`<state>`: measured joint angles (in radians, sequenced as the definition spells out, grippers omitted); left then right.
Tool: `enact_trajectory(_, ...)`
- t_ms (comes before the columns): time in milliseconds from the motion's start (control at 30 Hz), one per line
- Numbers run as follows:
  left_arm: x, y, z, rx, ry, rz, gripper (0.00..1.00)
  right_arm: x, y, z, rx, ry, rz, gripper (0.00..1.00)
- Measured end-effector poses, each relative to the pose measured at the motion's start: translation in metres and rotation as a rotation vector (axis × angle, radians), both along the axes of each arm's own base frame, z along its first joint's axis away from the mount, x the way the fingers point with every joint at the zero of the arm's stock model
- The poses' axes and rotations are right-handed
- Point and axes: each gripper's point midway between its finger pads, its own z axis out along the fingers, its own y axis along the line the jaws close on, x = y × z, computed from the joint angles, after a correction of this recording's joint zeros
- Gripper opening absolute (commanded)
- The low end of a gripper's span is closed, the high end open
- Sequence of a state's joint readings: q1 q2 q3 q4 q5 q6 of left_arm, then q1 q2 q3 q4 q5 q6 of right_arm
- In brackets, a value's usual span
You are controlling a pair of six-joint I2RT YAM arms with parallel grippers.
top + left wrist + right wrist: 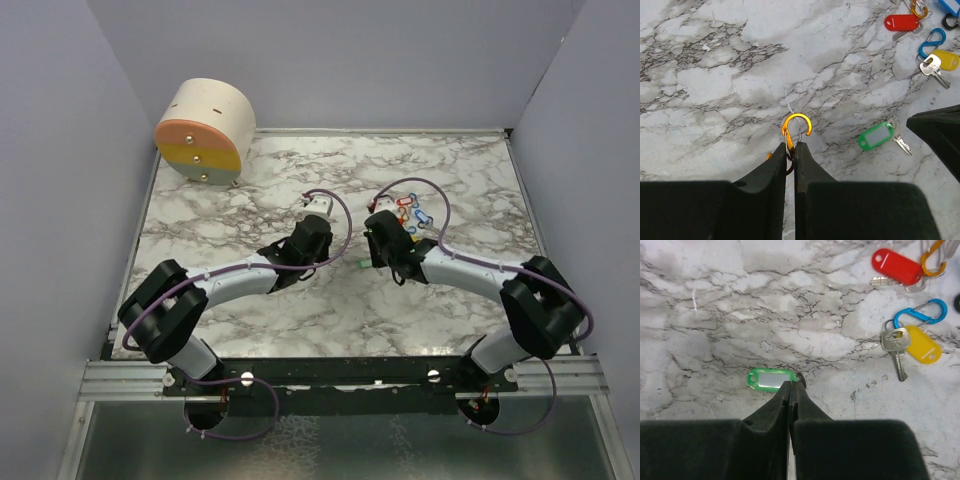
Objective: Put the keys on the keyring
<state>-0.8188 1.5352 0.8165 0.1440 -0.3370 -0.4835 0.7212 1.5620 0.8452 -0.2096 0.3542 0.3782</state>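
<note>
- We had the left gripper (790,146) clamped on the orange clip (799,120), mid-frame.
- Our right gripper (790,385) sat pinched together at the green key (767,379), its tag's right end.
- The other keys (897,266) lay upper right.

Marble table (450,180) with tagged keys (897,267), blue clip (921,313), seemingly wooden drum (205,130)

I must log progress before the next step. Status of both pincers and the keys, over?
Left pincer shut on orange carabiner. Right pincer shut at green-tagged key, ring end, grip unconfirmed. Red-tagged key, yellow-tagged key lie apart, not blocking.
</note>
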Motion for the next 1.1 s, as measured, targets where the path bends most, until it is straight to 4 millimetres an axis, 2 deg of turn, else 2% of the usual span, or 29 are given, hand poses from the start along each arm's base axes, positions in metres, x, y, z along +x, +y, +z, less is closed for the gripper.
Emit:
enact_trajectory(267, -0.002, -0.004, 0.01, -0.029, -0.008, -0.019, 0.0, -0.004, 0.006, 0.054, 0.139, -0.169, 0.088, 0.01)
enact_trajectory(367, -0.003, -0.005, 0.012, -0.038, -0.01, -0.025, 0.0, -0.004, 0.008, 0.059, 0.149, -0.178, 0.092, 0.11)
enact_trajectory(433, -0.003, -0.005, 0.012, -0.039, -0.009, -0.027, 0.0, -0.003, 0.008, 0.055, 0.133, -0.156, 0.09, 0.25)
enact_trajectory(500, -0.005, -0.004, 0.01, -0.036, -0.005, -0.028, 0.0, -0.001, 0.01, 0.05, 0.115, -0.128, 0.083, 0.32)
enact_trajectory(633, -0.005, -0.004, 0.009, -0.036, -0.003, -0.031, 0.0, 0.002, 0.012, 0.031, 0.07, -0.058, 0.063, 0.33)
enact_trajectory(800, -0.006, -0.004, 0.01, -0.039, -0.002, -0.033, 0.0, -0.005, 0.006, 0.008, 0.026, 0.016, 0.038, 0.33)
enact_trajectory(1100, -0.006, -0.004, 0.009, -0.037, -0.001, -0.034, 0.0, -0.004, 0.005, -0.005, 0.002, 0.053, 0.006, 0.28)
